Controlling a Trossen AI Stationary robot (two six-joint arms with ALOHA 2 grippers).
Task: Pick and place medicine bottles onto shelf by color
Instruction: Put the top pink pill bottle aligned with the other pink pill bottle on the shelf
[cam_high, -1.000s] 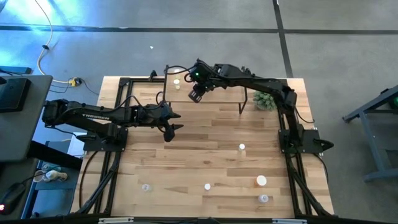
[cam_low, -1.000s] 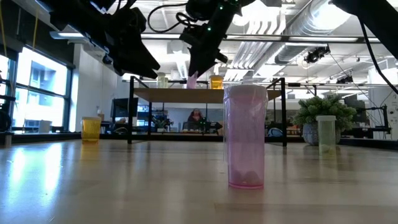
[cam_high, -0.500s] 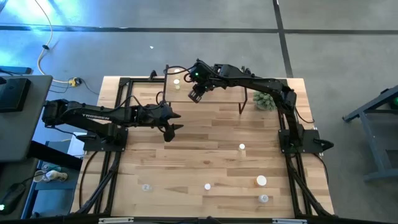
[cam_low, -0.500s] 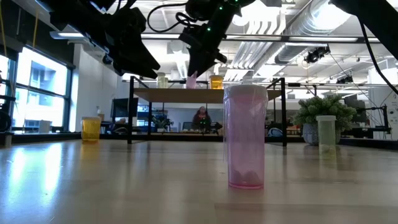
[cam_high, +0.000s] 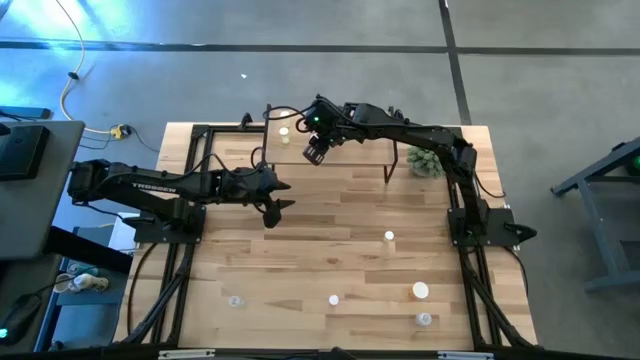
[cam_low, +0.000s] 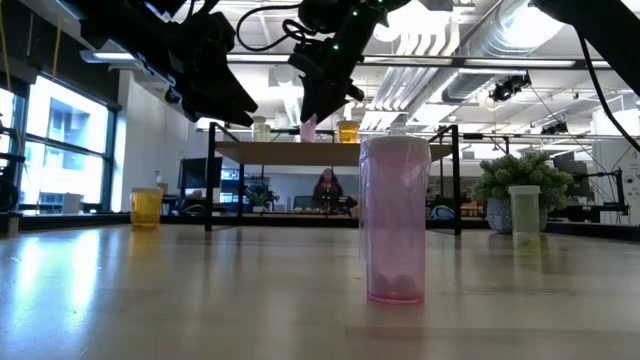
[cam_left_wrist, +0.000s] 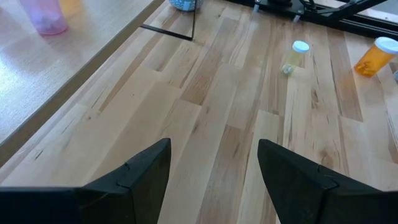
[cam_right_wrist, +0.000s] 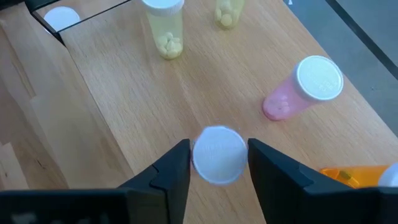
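Observation:
The shelf (cam_high: 352, 152) stands at the table's far side. On it stand a yellowish bottle (cam_right_wrist: 165, 28), a pink bottle (cam_right_wrist: 303, 87) and an orange one (cam_right_wrist: 354, 176). My right gripper (cam_high: 316, 152) hangs over the shelf, opened around a white-capped bottle (cam_right_wrist: 217, 154). Its body is hidden under its cap. In the low view a pink bottle (cam_low: 309, 128) shows just below the fingers. My left gripper (cam_high: 276, 206) is open and empty above the table, near the shelf's left end. Several more bottles stand on the table, among them a pale one (cam_high: 389, 237) and an orange one (cam_high: 420, 291). My right gripper has the bottle loose between its two fingers (cam_right_wrist: 177, 165), one on each side just below the white cap (cam_right_wrist: 217, 140). The fingers come from above, slanting down. The bottle is upright, cap up, over the shelf board; I cannot tell whether its base touches the board.
A small potted plant (cam_high: 425, 160) stands by the shelf's right end. A pink bottle (cam_low: 397, 220) stands near the table's front edge, with a yellow one (cam_low: 146, 207) and a pale one (cam_low: 525, 215) farther back. A person shows in the room behind.

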